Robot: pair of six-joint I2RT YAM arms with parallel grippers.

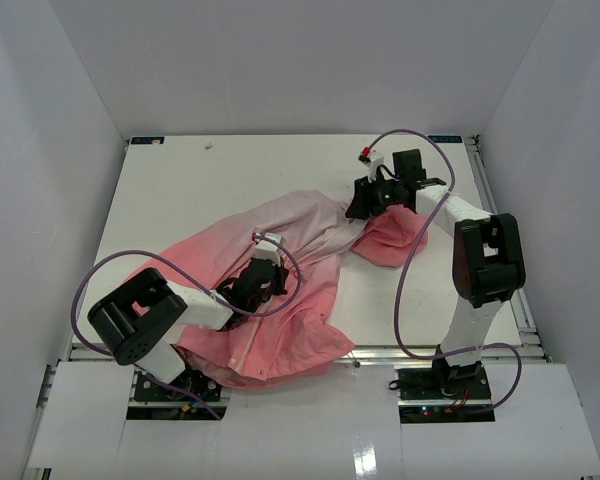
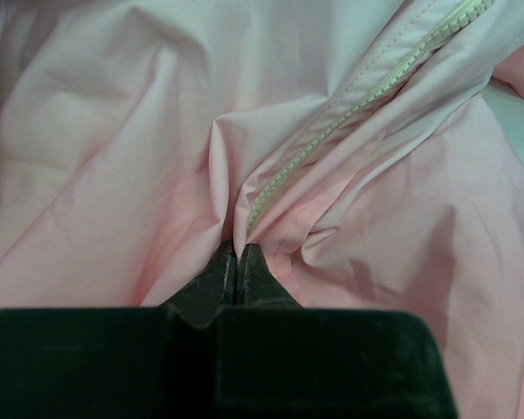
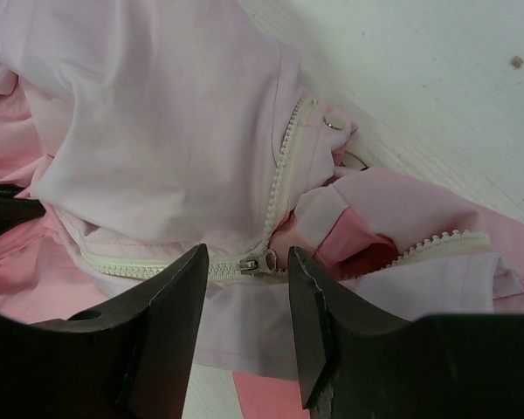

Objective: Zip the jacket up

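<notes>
Sprawling in a crumpled heap over the white tabletop, the large salmon-pink jacket of thin soft fabric reaches from the near left edge toward the far right, paler pink-white along its far side.

The left tool sits low on the middle of the jacket. In the left wrist view its black fingers are pressed fully together on a pinched fold of cloth, right at the near end of the cream zipper teeth, which run away toward the upper right.

The right tool is at the jacket's far end, next to a bunched darker pink lobe. In the right wrist view it stands parted, one finger on each side of the small metal zipper slider without closing on it. Beyond the slider the two rows of teeth lie apart, and a round snap stud sits at the hem corner near bare tabletop.
</notes>
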